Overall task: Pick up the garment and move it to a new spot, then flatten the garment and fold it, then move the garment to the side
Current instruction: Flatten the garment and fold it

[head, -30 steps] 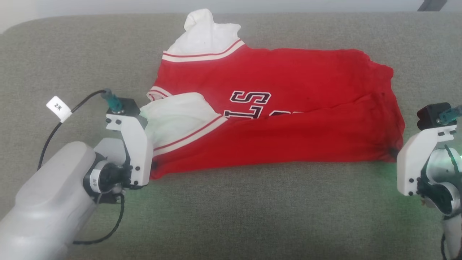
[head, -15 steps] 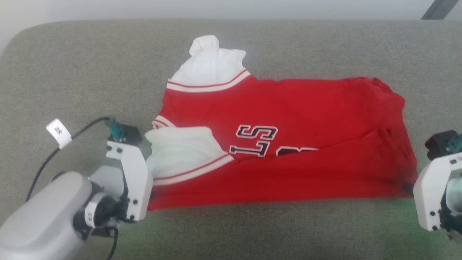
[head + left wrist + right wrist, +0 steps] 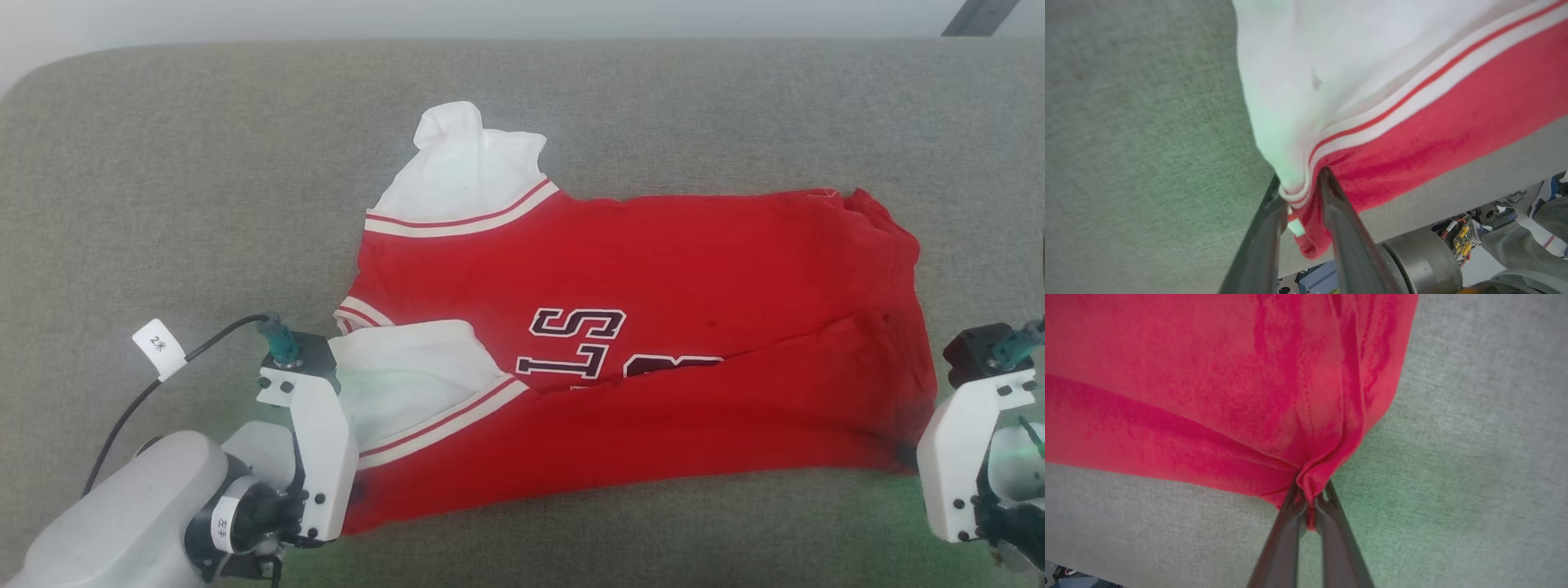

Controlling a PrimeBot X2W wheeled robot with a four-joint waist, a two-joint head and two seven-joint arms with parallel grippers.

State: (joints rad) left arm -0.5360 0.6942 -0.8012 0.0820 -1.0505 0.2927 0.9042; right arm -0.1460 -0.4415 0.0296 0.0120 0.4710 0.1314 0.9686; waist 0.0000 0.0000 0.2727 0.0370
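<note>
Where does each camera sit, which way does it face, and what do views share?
Head view: on the head, facing forward and down at the garment on the grey cushion; left arm, right arm at lower corners.
Left wrist view: on the left wrist, along the left gripper, half open at the white-sleeve corner.
Right wrist view: on the right wrist, along the right gripper, shut on a red corner.
Shared: garment and cushion.

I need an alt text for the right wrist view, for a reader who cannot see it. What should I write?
The right gripper, jaws shut, pinches a bunched corner of the red garment at the bottom middle. The cloth spreads across the upper left, over a grey fabric surface.
</note>
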